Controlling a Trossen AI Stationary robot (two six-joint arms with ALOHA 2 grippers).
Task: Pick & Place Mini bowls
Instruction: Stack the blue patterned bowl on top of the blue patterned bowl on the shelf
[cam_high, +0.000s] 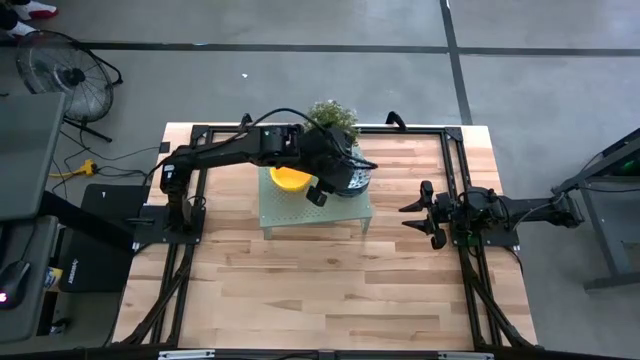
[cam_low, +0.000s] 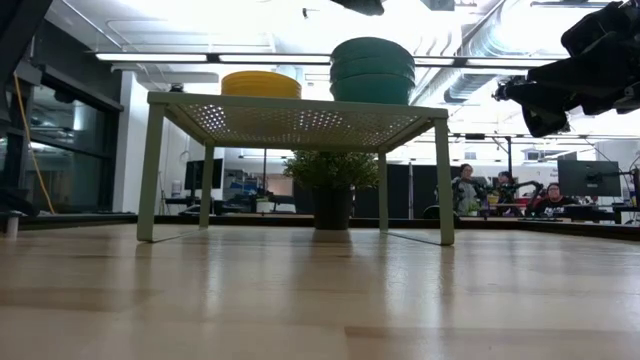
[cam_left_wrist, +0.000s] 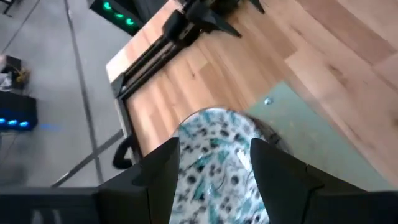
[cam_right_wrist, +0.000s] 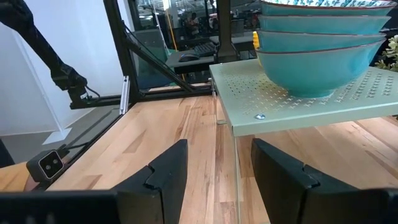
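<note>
- Light wooden bench (cam_high: 330, 280) is carrying a pale green perforated stand (cam_high: 285, 212); open office with seated people is showing beyond in the low view.
- Yellow bowls (cam_high: 289, 178) are sitting stacked, rims up, on the stand's left part.
- Patterned bowls (cam_high: 350, 178) are sitting stacked upright beside them, to the right.
- Left gripper (cam_left_wrist: 214, 180) is hovering above the patterned stack, jaws released.
- Potted plant (cam_high: 334, 115) is standing behind the stand.
- Right gripper (cam_high: 415, 214) is waiting right of the stand, jaws released.

From above, the left arm (cam_high: 250, 145) covers most of the patterned bowl stack (cam_high: 352, 180) and part of the yellow bowls (cam_high: 290, 179); we cannot count either. Left wrist view: top patterned bowl blurred, cut off by the frame's edge.
</note>
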